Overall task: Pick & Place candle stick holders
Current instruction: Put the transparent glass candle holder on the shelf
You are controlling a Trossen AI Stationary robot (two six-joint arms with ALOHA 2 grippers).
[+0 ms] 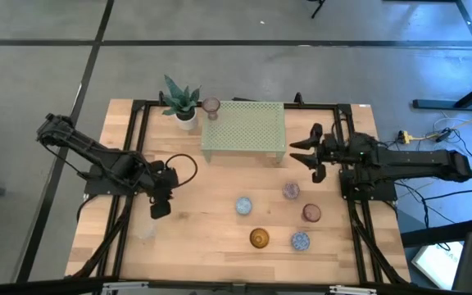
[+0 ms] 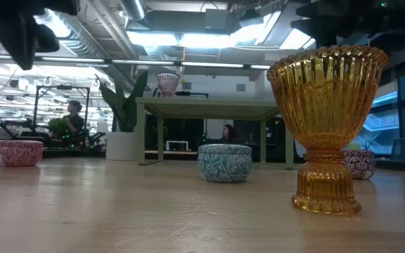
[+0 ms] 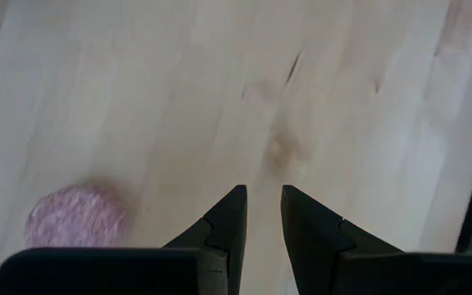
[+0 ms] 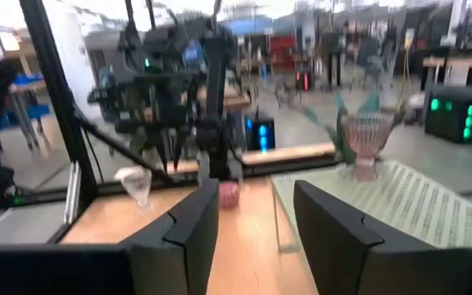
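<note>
Several candle stick holders stand on their bases on the wooden table: a blue speckled one (image 1: 243, 205) (image 2: 224, 162), a ribbed amber glass one (image 1: 259, 238) (image 2: 327, 126), a mosaic one (image 1: 291, 191), a pinkish-brown one (image 1: 311, 213) and another blue speckled one (image 1: 301, 240). A pinkish glass one (image 1: 211, 106) (image 4: 365, 141) stands on the pale green stand (image 1: 244, 131). A pink speckled one (image 3: 76, 217) (image 2: 17, 152) sits just beside my left gripper (image 1: 161, 203) (image 3: 263, 197), which points down above bare wood, narrowly open and empty. My right gripper (image 1: 308, 152) (image 4: 252, 205) is open and empty, level, by the stand's right end.
A small potted plant (image 1: 183, 105) stands at the far left of the stand. A clear glass cup (image 4: 135, 185) stands near the table's left side. Black frame rails (image 1: 129, 164) run along the table's left and right edges. Bare wood lies between the left gripper and the blue holder.
</note>
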